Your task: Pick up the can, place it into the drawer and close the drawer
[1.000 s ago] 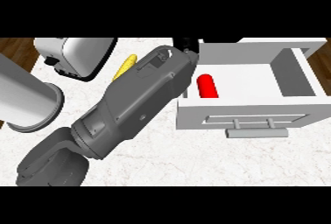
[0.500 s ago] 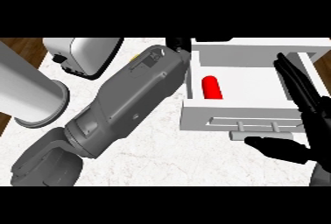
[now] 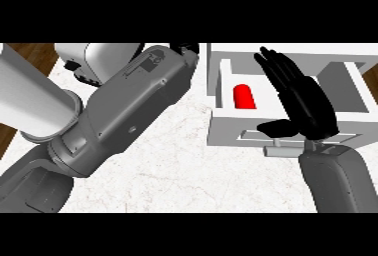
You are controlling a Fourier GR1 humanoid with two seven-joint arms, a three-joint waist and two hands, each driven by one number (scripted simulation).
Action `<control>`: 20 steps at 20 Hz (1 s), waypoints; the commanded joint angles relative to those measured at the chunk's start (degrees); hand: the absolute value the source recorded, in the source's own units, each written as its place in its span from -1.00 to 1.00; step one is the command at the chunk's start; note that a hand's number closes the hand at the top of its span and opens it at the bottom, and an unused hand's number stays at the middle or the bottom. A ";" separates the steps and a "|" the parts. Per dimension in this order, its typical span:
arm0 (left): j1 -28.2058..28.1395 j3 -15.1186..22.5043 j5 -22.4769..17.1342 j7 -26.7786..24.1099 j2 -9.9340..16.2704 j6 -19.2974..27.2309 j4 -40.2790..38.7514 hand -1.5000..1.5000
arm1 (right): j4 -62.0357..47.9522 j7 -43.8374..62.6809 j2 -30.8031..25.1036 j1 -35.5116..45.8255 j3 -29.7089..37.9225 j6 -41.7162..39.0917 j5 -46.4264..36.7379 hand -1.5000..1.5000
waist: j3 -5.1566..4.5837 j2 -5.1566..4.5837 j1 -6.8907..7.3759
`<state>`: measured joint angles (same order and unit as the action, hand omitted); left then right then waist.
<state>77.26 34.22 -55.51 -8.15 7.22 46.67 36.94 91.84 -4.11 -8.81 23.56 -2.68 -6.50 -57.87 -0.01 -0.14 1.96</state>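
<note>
Red can (image 3: 244,96) lengthwise in drawer (image 3: 347,85)

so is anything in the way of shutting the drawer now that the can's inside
Nothing visible blocks it. The red can lies inside the open drawer, and the right hand, fingers straight, hovers over the drawer above the handle.

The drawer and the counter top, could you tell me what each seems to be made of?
Drawer: looks like painted wood or laminate, with flat matte white walls and a grey handle. Counter top: looks like polished marble or stone, white with faint grey veining.
</note>
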 commanded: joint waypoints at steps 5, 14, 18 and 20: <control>-4.05 0.52 2.56 4.33 5.29 2.00 6.72 -1.00 | -25.54 -2.60 0.55 11.60 1.91 12.11 -7.39 -1.00 | 0.04 -0.06 0.91; -9.12 1.24 5.23 9.32 10.50 3.20 17.63 -1.00 | -46.70 -2.13 0.62 18.56 5.11 26.20 -13.35 -1.00 | 0.07 -0.12 1.44; -11.30 -0.74 5.86 8.08 13.26 0.58 18.40 -1.00 | -53.93 -3.87 0.07 21.83 6.63 31.12 -13.94 -1.00 | 0.07 -0.57 1.05; -7.71 -0.90 6.05 11.40 13.43 2.11 18.14 -1.00 | -57.27 -5.59 -0.95 23.48 7.94 33.80 -13.57 -1.00 | 0.13 -0.75 1.08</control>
<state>68.60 34.09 -49.97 1.34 19.37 48.70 53.98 42.92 -8.00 -8.56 45.25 2.49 22.42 -71.95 -0.82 0.36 3.27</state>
